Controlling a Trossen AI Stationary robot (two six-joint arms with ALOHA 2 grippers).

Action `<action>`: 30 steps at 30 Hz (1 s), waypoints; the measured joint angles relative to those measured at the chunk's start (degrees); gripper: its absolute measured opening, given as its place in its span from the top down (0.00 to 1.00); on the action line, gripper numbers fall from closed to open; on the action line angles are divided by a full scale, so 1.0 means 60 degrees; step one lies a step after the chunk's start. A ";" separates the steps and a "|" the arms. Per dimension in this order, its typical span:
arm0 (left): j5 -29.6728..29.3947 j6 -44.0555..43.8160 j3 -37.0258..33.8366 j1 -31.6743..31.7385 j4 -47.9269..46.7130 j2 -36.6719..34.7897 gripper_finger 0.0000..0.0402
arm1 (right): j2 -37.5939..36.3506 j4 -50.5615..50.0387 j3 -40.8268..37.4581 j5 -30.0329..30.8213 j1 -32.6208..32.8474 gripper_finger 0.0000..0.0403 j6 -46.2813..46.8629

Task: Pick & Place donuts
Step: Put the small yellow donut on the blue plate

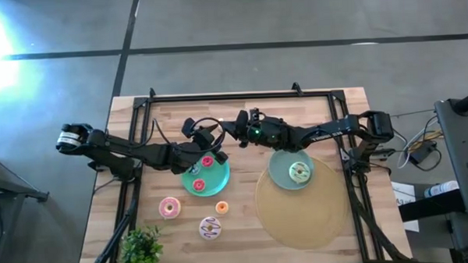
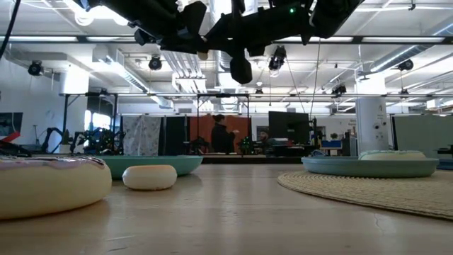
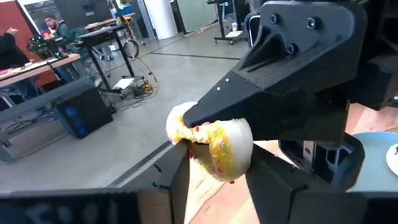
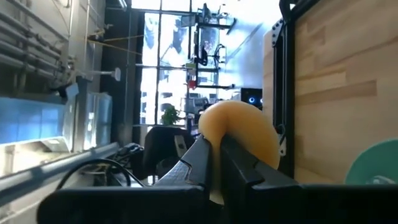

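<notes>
A small yellow donut (image 3: 214, 146) with sprinkles is in the air between both grippers, above the table's middle toward its far edge. My left gripper (image 1: 218, 139) reaches in from the left and my right gripper (image 1: 236, 131) from the right; the right one is shut on this donut and the left one is still closing on it. A pink donut (image 1: 169, 207), a white donut with purple streaks (image 1: 210, 227) and a small orange donut (image 1: 222, 207) lie flat on the table. A small red donut (image 1: 207, 161) lies on the teal plate (image 1: 220, 181). A green donut (image 1: 299, 173) lies on the grey-blue plate (image 1: 281, 170). My left gripper has the yellow donut between its two fingers (image 3: 177, 180), one on each side of the ring's outer edge (image 3: 236, 165). The donut is lifted clear of the table. My right gripper pinches the donut's ring (image 4: 239, 127) between its nearly closed fingers (image 4: 202, 158), coming level from the table's right. In the left wrist view one of its fingers (image 3: 217, 102) lies across the donut's upper part.
A round woven mat (image 1: 303, 215) lies under the grey-blue plate on the right. A leafy plant (image 1: 140, 248) stands at the near left corner. A black frame (image 1: 240, 94) runs along the table's far edge. People sit in the room beyond.
</notes>
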 joint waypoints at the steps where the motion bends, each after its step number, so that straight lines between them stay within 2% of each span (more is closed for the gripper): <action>1: 0.0000 0.0000 -0.0003 0.0000 -0.0012 0.0000 0.74 | 0.0000 0.0003 0.0000 -0.0013 0.0000 0.96 -0.0137; 5: -0.0009 0.0011 -0.0007 0.0000 -0.0106 0.0000 0.84 | 0.0000 -0.0006 -0.0007 -0.0032 0.0000 0.90 -0.0716; 11: 0.0016 0.0110 -0.0022 0.0000 -0.0166 0.0000 0.98 | 0.0000 0.0018 -0.0007 -0.0284 -0.0029 0.74 -0.0824; 15: 0.0026 0.0215 -0.0025 0.0000 -0.0403 0.0000 0.99 | -0.0002 -0.0008 -0.0007 -0.0786 -0.0060 0.62 -0.1618; 19: 0.0107 0.0260 -0.0029 -0.0011 -0.0949 -0.0002 0.99 | -0.0194 -0.0774 0.0001 -0.2588 -0.0341 0.53 -0.2530; 23: -0.0120 0.0266 -0.0010 -0.0005 -0.1771 -0.0069 0.99 | -0.0591 -0.2007 -0.0032 -0.4209 -0.0589 0.49 -0.3756; 26: -0.0033 0.0164 -0.0004 -0.0078 -0.2815 -0.0107 0.99 | -0.1166 -0.3080 -0.0033 -0.4648 -0.0635 0.48 -0.4521; 30: 0.1409 -0.0191 -0.0028 -0.0162 -0.4432 -0.0106 0.99 | -0.2184 -0.5229 -0.0005 -0.4491 -0.0730 0.48 -0.5690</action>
